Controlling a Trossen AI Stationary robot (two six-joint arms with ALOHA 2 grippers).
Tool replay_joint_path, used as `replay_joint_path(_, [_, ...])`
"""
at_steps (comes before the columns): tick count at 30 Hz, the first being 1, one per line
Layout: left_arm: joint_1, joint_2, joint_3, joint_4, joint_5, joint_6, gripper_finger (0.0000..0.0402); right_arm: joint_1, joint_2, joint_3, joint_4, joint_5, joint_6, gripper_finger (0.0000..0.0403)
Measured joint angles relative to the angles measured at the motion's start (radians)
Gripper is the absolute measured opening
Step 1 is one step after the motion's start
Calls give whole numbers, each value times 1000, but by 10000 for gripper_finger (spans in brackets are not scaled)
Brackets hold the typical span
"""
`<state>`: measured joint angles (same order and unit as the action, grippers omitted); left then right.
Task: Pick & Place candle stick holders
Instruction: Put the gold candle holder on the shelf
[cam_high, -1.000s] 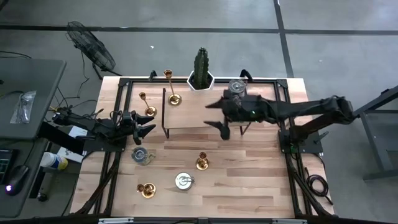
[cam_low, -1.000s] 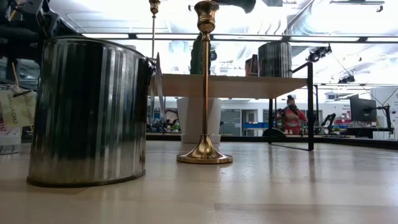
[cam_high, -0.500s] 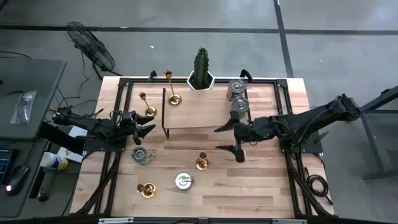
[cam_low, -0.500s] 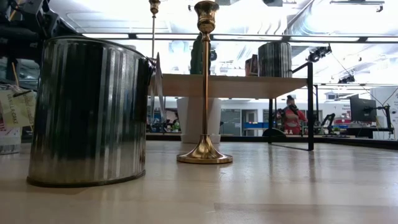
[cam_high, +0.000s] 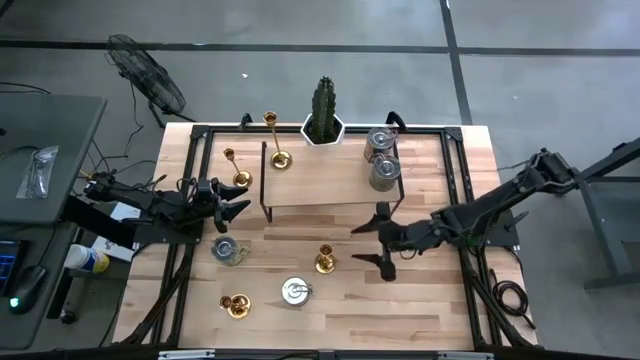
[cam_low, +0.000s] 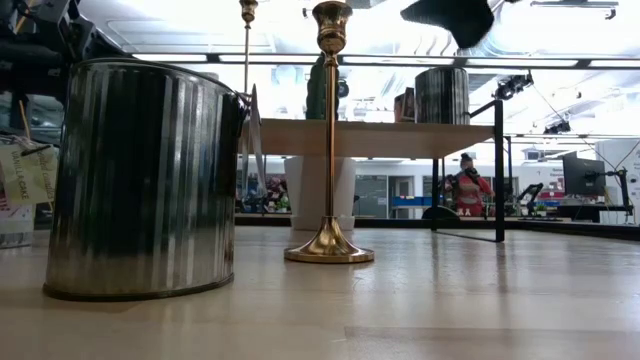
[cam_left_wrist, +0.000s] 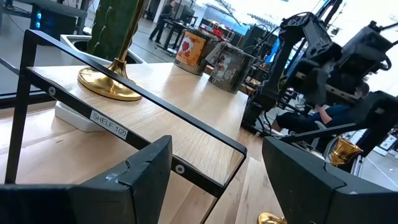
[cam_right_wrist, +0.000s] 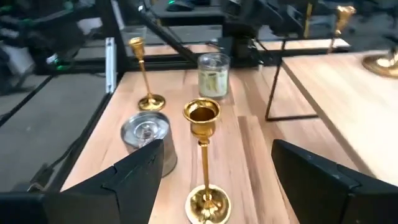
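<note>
Several gold candle stick holders stand upright on their round bases. A tall one (cam_high: 277, 150) is on the wooden shelf (cam_high: 330, 190), a short one (cam_high: 237, 176) left of the shelf, and one (cam_high: 236, 305) near the front left. Another (cam_high: 325, 260) (cam_right_wrist: 204, 162) stands mid-table. My right gripper (cam_high: 362, 243) (cam_right_wrist: 219, 148) hangs open just right of that mid-table holder and above the table, pointing at it without touching. Its dark tip shows at the top of the low view (cam_low: 450, 18). My left gripper (cam_high: 238, 203) (cam_left_wrist: 217, 162) waits open at the table's left, facing the shelf.
Two silver tins (cam_high: 380, 140) (cam_high: 384, 172) stand on the shelf's right end. One more (cam_high: 229, 249) (cam_high: 295, 291) stands on the table, close to the mid-table holder. A potted cactus (cam_high: 323, 110) sits at the far edge. A black frame (cam_high: 455, 170) rims the table.
My right gripper has swung from over the shelf toward the table's near edge and come down. It now hangs in front of the shelf beside the mid-table holder, and it has stayed open. Nothing on the table has moved.
</note>
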<state>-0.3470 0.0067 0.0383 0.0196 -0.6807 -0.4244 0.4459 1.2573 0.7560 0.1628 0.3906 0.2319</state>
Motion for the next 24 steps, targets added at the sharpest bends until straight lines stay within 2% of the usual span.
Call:
replay_joint_path(4, [0, 0, 0, 0, 0, 0, 245, 31, 67, -4, 17, 45, 103, 291])
replay_joint_path(12, [0, 0, 0, 0, 0, 0, 245, 75, 256, -4, 210, 63, 142, 291])
replay_joint_path(20, [0, 0, 0, 0, 0, 0, 245, 46, 444, -3, 471, 179, 149, 291])
replay_joint_path(24, [0, 0, 0, 0, 0, 0, 245, 24, 504, 2, 525, 191, 182, 291])
